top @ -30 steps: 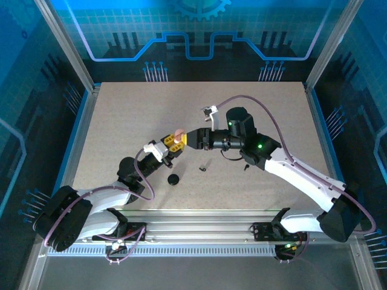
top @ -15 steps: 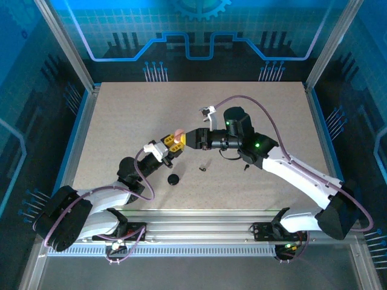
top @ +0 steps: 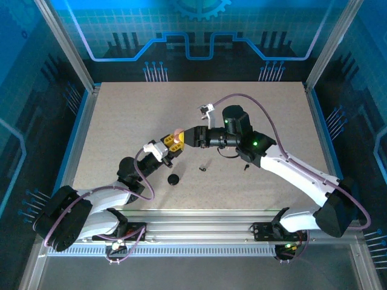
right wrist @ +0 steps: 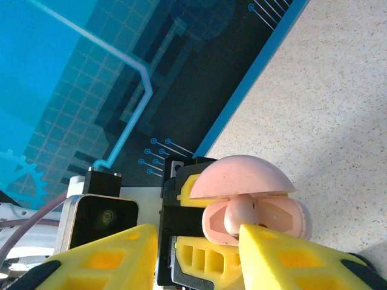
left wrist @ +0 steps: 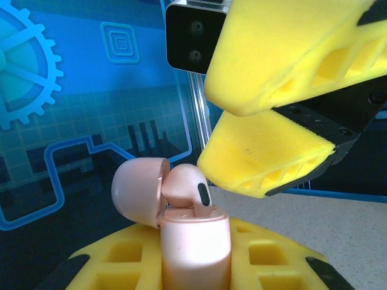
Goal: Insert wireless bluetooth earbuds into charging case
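Note:
My left gripper (top: 170,146) is shut on a pale pink charging case (left wrist: 195,248), held upright above the table with its lid (left wrist: 136,190) hinged open. One pale pink earbud (left wrist: 184,184) stands in the case with its stem down in a slot and its head above the rim. My right gripper (top: 185,138) hovers right at the case, open with nothing between its fingers (left wrist: 266,157). In the right wrist view one fingertip (right wrist: 257,238) sits close against the earbud (right wrist: 240,216) under the lid (right wrist: 242,175). Two small black earbuds (top: 203,167) (top: 245,167) lie on the table.
A small round black case (top: 173,179) lies on the table (top: 121,121) in front of the left arm. Blue-lit enclosure walls and metal posts ring the table. The two grippers meet nose to nose near the table's middle.
The right arm has edged left toward the case, and the pink earbud seen above the left gripper has stayed in place. The left arm has held still.

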`<state>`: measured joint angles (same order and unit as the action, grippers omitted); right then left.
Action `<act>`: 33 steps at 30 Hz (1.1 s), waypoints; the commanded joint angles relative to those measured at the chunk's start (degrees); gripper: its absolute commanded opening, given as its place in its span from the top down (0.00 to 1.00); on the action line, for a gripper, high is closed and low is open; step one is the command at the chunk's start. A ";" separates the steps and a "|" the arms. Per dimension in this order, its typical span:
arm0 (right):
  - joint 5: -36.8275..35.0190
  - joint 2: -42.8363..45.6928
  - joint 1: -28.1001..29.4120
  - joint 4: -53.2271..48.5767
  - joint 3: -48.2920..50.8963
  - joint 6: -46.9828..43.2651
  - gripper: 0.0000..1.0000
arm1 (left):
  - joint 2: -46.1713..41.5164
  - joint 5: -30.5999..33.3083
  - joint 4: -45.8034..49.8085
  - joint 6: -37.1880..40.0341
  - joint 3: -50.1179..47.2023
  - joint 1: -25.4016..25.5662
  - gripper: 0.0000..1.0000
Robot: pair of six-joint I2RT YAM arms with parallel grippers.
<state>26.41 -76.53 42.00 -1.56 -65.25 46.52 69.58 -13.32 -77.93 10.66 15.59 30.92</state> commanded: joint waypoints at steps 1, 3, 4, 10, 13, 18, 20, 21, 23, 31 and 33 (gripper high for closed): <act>1.97 -1.02 0.61 1.86 -2.07 0.11 0.60 | -0.15 -1.56 -2.36 -0.01 1.19 0.37 0.90; 2.06 -1.09 0.58 1.83 -2.18 -0.07 0.60 | -0.06 -1.61 -2.34 -0.03 1.24 0.37 0.90; 2.12 -1.12 0.55 1.74 -2.26 -0.07 0.60 | -0.06 -1.71 -2.34 -0.10 1.29 0.37 0.90; 2.58 -1.27 0.55 1.34 -2.58 -0.75 0.60 | 0.29 -1.89 -2.31 -0.34 1.54 0.33 0.90; 2.85 -1.55 0.55 1.21 -2.82 -1.17 0.60 | 0.34 -1.97 -2.34 -0.37 1.46 0.33 0.90; 3.42 -2.25 0.40 0.18 -3.33 -2.22 0.60 | 0.40 -2.26 -2.32 -0.53 1.51 0.37 0.90; 3.70 -2.51 0.20 -0.49 -3.55 -2.82 0.61 | 0.38 -2.37 -2.31 -0.55 1.49 0.37 0.90; 3.99 -2.62 0.00 -1.60 -4.05 -3.69 0.61 | 0.38 -2.34 -2.32 -0.55 1.51 0.33 0.90; 4.17 -2.44 -0.39 -3.52 -4.91 -5.19 0.61 | 0.36 -2.33 -2.31 -0.55 1.40 0.33 0.90; 2.27 0.83 -1.91 -10.26 -6.28 -10.14 0.59 | 0.55 -2.15 -2.31 -0.40 0.81 0.37 0.90; 1.36 1.95 -2.65 -13.53 -6.70 -11.92 0.59 | 0.56 -2.24 -2.31 -0.05 0.43 0.34 0.90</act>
<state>28.69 -77.47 40.66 -9.65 -69.58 38.52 69.76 -14.06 -78.35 10.48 15.62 30.92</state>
